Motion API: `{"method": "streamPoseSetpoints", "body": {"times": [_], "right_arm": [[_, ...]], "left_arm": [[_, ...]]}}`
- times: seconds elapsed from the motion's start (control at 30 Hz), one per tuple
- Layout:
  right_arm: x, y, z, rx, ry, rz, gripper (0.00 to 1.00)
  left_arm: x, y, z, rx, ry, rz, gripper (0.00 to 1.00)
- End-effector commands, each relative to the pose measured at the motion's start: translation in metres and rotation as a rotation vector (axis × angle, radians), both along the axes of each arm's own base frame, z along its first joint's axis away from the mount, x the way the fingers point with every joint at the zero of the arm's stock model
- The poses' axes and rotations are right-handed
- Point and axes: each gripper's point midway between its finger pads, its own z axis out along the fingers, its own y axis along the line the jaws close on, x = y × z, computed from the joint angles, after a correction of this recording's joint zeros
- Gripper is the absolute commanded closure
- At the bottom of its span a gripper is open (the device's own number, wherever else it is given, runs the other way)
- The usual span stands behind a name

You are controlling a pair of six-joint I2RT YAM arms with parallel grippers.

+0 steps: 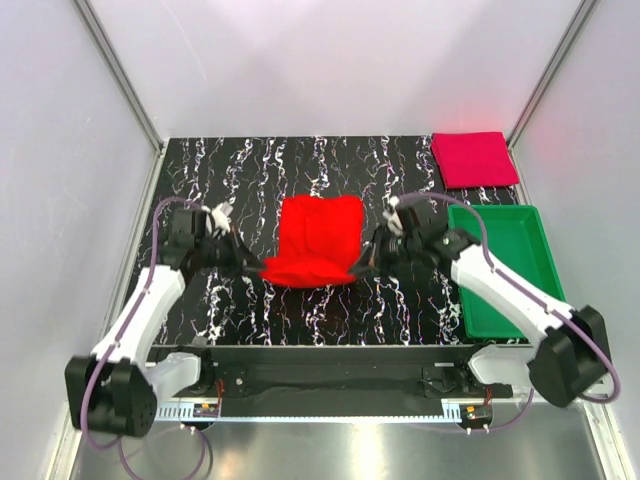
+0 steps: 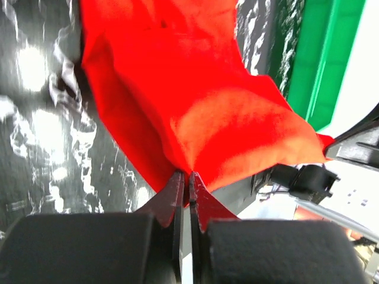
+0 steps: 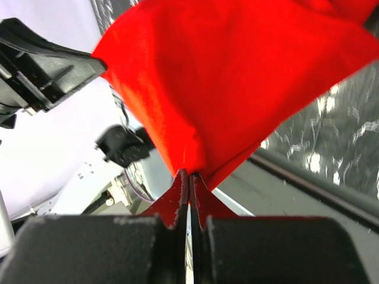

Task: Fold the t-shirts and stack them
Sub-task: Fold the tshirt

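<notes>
While the left gripper (image 1: 262, 268) and right gripper (image 1: 358, 265) each pinch a near corner of the red shirt (image 1: 320, 230), the cloth sags between them as a raised near edge. Its far part lies flat on the table (image 1: 200, 170). Both wrist views show the jaws closed tight on a gathered point of red fabric, the left at the near-left corner and the right at the near-right corner.

Step in hand, as judged: a spreading of the red shirt, with the near edge to be drawn toward the near side and laid flat. The next move calls for both arms to travel toward the near side together and at equal height, so that the edge runs straight. They should then let it fall flat onto the table as the jaws part. Uneven travel would likely skew the cloth.

Orientation: the red shirt lies at the table's centre as a narrow panel, long axis near to far, its sides roughly parallel to the table's left and right edges. Which end bears the collar cannot be told, since the sleeves appear tucked under.

The crimson shirt (image 1: 473, 158) lies folded square at the far-right corner, just beyond the far end of the green tray (image 1: 525, 235) and well apart from the red one. Stacking is not yet done.
</notes>
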Motion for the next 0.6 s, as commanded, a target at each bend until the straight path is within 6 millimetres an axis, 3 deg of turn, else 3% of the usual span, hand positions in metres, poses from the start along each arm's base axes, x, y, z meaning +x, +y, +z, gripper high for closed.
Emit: {"method": "streamPoseSetpoints", "body": {"times": [0.0, 0.03, 0.33, 0.37, 0.43, 0.47, 0.57], "right_arm": [[-0.020, 0.004, -0.006, 0.040, 0.002, -0.046, 1.00], [-0.030, 0.001, -0.024, 0.022, 0.037, -0.041, 1.00], [-0.072, -0.014, -0.081, -0.016, 0.171, -0.025, 1.00], [-0.090, -0.016, -0.092, -0.020, 0.226, 0.001, 1.00], [-0.100, -0.014, -0.095, -0.016, 0.259, 0.029, 0.97], [-0.106, -0.014, -0.098, -0.017, 0.287, 0.045, 0.95], [-0.127, -0.015, -0.102, -0.010, 0.353, 0.104, 0.73]], "left_arm": [[-0.028, 0.004, -0.012, 0.006, 0.034, 0.014, 0.96], [-0.034, 0.006, -0.013, 0.006, 0.028, 0.020, 0.97], [-0.106, 0.006, -0.084, -0.003, 0.260, 0.063, 0.97], [-0.115, 0.004, -0.086, 0.010, 0.272, 0.067, 0.79], [-0.117, 0.008, -0.085, 0.045, 0.279, 0.076, 0.74], [-0.118, 0.011, -0.082, 0.063, 0.273, 0.078, 0.63], [-0.116, 0.025, -0.066, 0.161, 0.233, 0.099, 0.55]]}}
